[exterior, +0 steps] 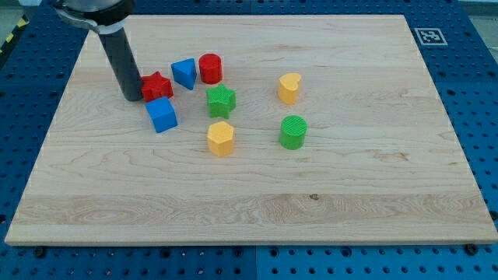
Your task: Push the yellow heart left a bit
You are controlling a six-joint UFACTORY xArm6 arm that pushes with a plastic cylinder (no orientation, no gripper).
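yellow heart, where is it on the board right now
The yellow heart sits right of the board's centre, towards the view's top, directly above the green cylinder and right of the green star. My tip is far off to its left.

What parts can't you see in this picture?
- Camera view: the arm above my tip is cut off by the view's top edge.
- The red star is partly hidden at its left side by the rod.
- The marker on the board is too small to read.
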